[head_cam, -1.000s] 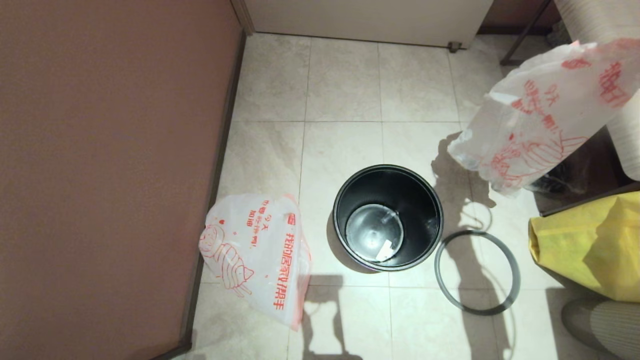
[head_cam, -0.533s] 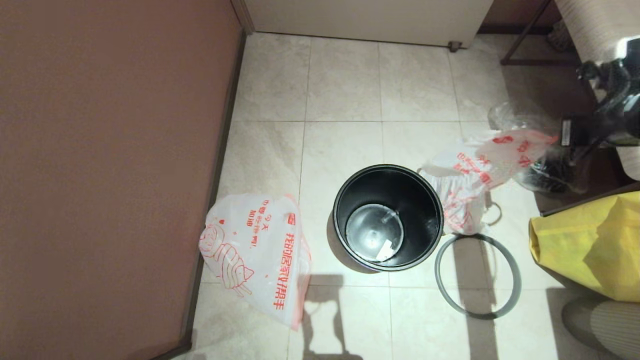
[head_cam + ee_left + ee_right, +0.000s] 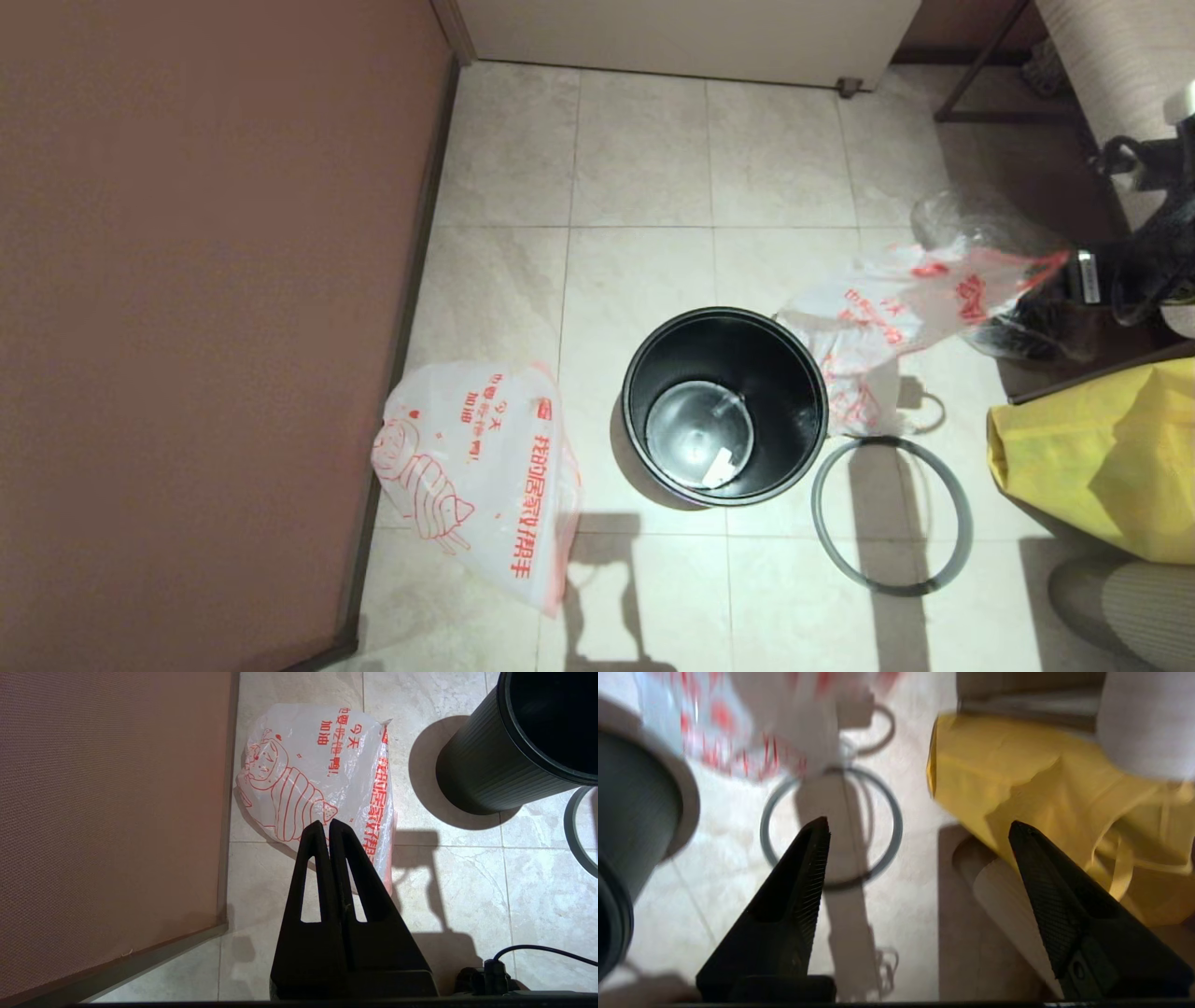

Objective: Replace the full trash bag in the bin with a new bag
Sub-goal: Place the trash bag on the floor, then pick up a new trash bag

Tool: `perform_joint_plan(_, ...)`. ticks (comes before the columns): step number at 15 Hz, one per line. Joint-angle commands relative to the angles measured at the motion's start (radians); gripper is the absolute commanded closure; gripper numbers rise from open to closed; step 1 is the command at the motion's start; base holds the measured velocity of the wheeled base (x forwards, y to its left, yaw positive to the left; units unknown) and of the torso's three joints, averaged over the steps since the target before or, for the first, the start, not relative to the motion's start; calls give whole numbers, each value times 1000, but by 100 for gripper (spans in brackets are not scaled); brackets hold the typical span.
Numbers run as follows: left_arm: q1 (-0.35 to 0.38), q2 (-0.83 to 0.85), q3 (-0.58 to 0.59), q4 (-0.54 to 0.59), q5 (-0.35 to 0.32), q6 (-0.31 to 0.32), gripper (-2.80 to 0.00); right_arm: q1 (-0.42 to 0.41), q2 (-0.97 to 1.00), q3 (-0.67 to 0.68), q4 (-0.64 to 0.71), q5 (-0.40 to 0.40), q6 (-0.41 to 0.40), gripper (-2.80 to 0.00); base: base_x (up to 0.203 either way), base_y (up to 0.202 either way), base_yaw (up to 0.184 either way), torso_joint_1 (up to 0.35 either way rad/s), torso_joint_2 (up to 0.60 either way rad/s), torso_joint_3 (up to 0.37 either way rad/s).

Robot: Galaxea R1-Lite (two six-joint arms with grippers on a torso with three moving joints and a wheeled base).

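Observation:
The black bin (image 3: pixel 724 406) stands unlined in the middle of the tiled floor, its grey ring rim (image 3: pixel 892 513) lying on the floor to its right. The full trash bag (image 3: pixel 887 322) slumps against the bin's right side, one red-edged handle stretched toward my right arm (image 3: pixel 1144 271). In the right wrist view my right gripper (image 3: pixel 919 823) is open and holds nothing, above the ring (image 3: pixel 899 830). The new bag (image 3: pixel 476 467) lies smooth on the floor left of the bin. My left gripper (image 3: pixel 325 826) hangs shut and empty over that bag's (image 3: pixel 317 770) near edge.
A brown wall panel (image 3: pixel 187 327) bounds the left side. At the right sit a big yellow bag (image 3: pixel 1102 457) and, behind the full bag, a clear bag with dark contents (image 3: pixel 1013 331). A white cabinet base (image 3: pixel 691 37) closes the back.
The full trash bag, held high at the right a second ago, has dropped to the floor against the bin. My right gripper has let go and drawn back to the right.

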Motion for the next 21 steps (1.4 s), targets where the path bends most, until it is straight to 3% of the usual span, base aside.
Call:
perform_joint_plan(1, 0, 0, 0, 0, 0, -1, 0, -12, -61, 5, 104, 12, 3, -280, 0, 0, 0, 0, 0, 0)
perform_joint_plan(2, 0, 0, 0, 0, 0, -1, 0, -14, -79, 6, 169, 44, 12, -280, 0, 0, 0, 0, 0, 0)
perform_joint_plan(4, 0, 1, 0, 0, 0, -1, 0, -18, -127, 18, 218, 234, 64, -280, 0, 0, 0, 0, 0, 0)
perform_joint_plan(5, 0, 1, 0, 0, 0, -1, 0, -22, -150, 26, 243, 278, 94, -280, 0, 0, 0, 0, 0, 0)
perform_joint_plan(9, 0, 0, 0, 0, 0, -1, 0, -29, -274, 146, 297, 349, 113, -280, 0, 0, 0, 0, 0, 0)
perform_joint_plan(10, 0, 0, 0, 0, 0, -1, 0, -30, -325, 198, 297, 390, 109, 0, 0, 0, 0, 0, 0, 0)
perform_joint_plan(12, 0, 0, 0, 0, 0, -1, 0, -25, -415, 277, 300, 457, 103, 0, 0, 0, 0, 0, 0, 0)
perform_joint_plan(17, 0, 0, 0, 0, 0, -1, 0, 33, -634, 372, 420, 477, 111, 0, 0, 0, 0, 0, 0, 0)
perform_joint_plan(21, 0, 0, 0, 0, 0, -1, 0, 139, -762, 465, 481, 475, 205, 0, 0, 0, 0, 0, 0, 0)
